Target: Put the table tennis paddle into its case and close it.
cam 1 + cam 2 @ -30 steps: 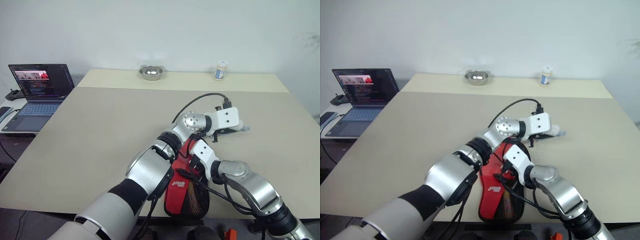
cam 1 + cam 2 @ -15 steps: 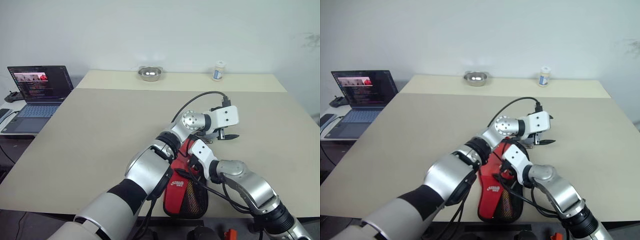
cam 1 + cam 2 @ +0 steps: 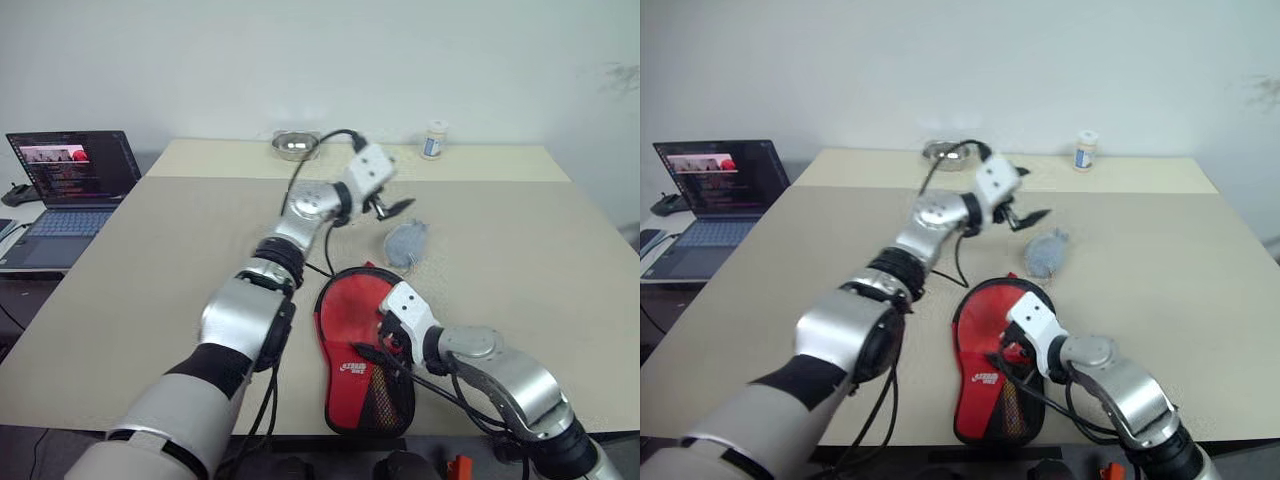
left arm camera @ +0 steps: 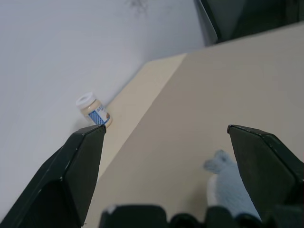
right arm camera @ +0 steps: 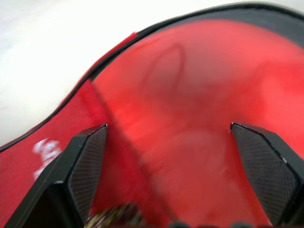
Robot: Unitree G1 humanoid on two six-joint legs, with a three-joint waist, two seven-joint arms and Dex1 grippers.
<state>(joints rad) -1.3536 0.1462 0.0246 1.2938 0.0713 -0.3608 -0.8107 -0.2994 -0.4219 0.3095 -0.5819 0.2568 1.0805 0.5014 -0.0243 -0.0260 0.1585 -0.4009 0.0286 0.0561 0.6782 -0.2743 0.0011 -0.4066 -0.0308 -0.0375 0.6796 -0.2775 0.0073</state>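
The case (image 3: 352, 322) lies red side up with its white logo near the table's front edge, its mesh pocket toward me. The paddle is hidden. A grey-white fluffy charm (image 3: 407, 242) rests on the table just beyond the case's round end. My left gripper (image 3: 392, 208) hangs open and empty above the table, a little beyond and left of the charm (image 4: 228, 183). My right gripper (image 3: 383, 338) is low over the case, and in the right wrist view it stands open (image 5: 168, 126) with only red fabric (image 5: 190, 109) between its fingers.
A metal bowl (image 3: 295, 145) and a small white bottle (image 3: 433, 141) stand at the table's far edge. An open laptop (image 3: 70, 180) sits on a side table at the left. The beige table (image 3: 180, 260) stretches wide on both sides.
My left gripper has opened, let go of the charm and swung up and to the left, away from the case. The charm now lies free on the table. My right gripper has barely moved.
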